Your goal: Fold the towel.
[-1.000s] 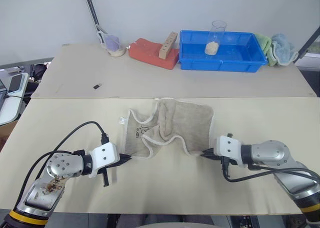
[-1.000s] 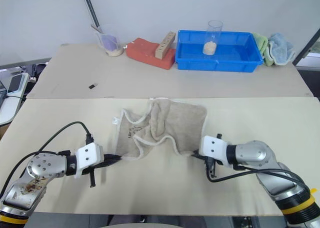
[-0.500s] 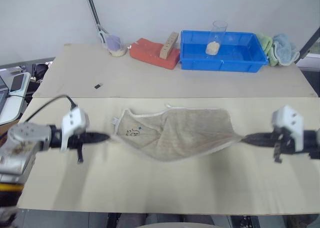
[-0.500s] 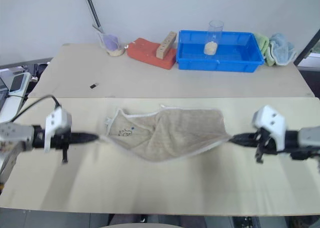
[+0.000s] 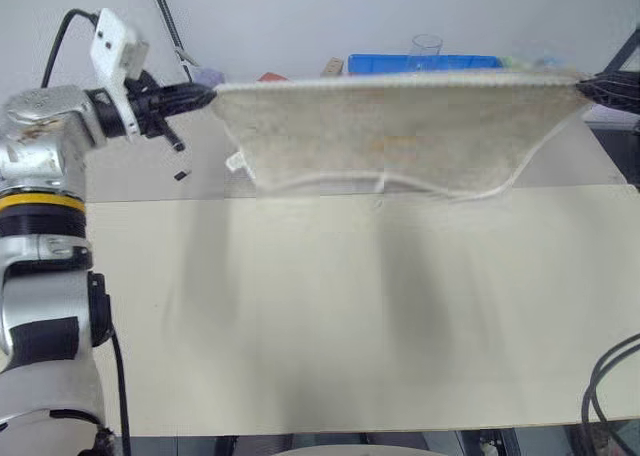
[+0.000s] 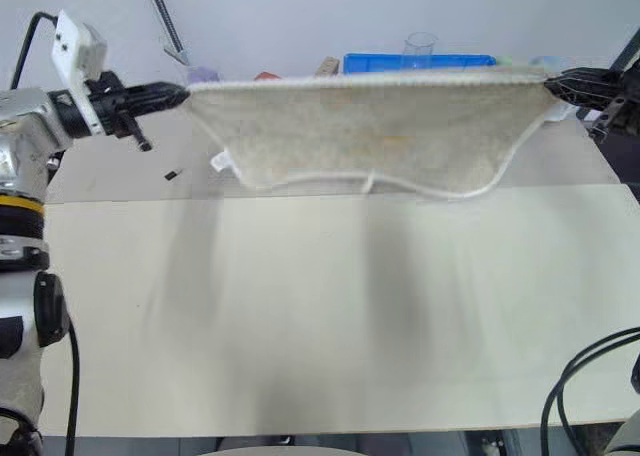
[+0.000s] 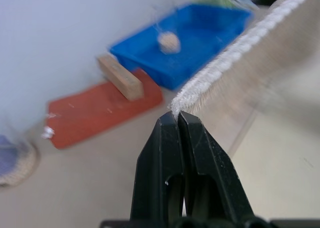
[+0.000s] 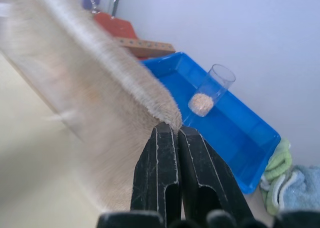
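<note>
Now the towel point(image 6: 365, 136) hangs in the air above the table point(image 6: 330, 306), stretched wide between the two arms, its top edge pulled nearly straight and its lower hem sagging in a soft curve. At one top corner, the left gripper point(image 6: 180, 93) is clamped tight on the whitish edging; the left wrist view shows the black fingers point(image 7: 165, 153) pressed together with the corner pinched at their tips. At the other corner, the right gripper point(image 6: 550, 83) is closed on the cloth just the same, fingers point(image 8: 160, 163) squeezed together on the fuzzy hem. A small white tag point(image 6: 219, 160) dangles near the left side. Behind the raised cloth sit a blue tray point(image 8: 220, 123) with a clear cup point(image 8: 210, 90) in it, a red pad point(image 7: 100, 113) and a wooden block point(image 7: 120, 78).
</note>
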